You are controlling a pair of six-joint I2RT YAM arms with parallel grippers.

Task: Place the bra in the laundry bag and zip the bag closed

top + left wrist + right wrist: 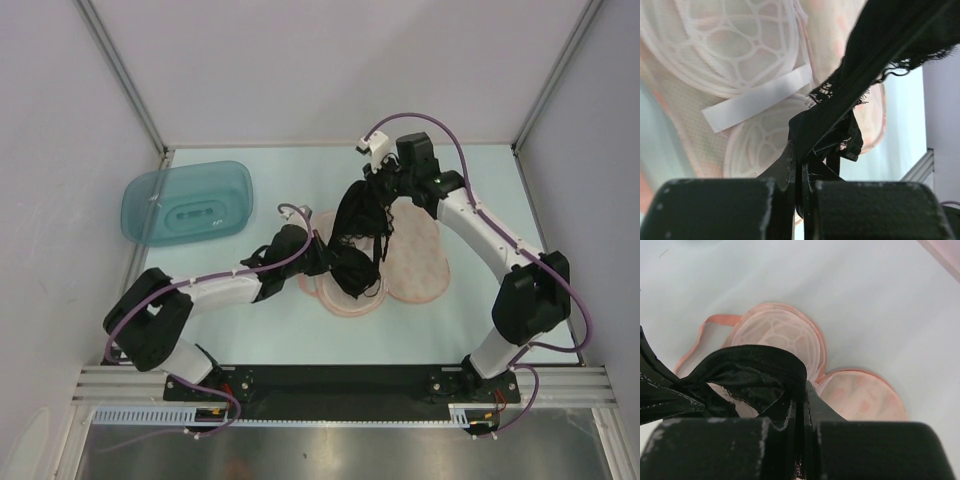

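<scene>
- From above, the bra [360, 235] covers the middle of the bag [420, 265], hiding where its two lobes join.
- The tips of my left pincer [801, 172] and right pincer [805, 400] are lost in black cloth.
- My left wrist view cuts the bra at the top right edge, the bag at the top.
- My right wrist view cuts the bra at the left edge.

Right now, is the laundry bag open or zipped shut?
Open. The laundry bag lies spread flat, both lobes side by side, pale mesh lining facing up; the bra hangs over it.
</scene>
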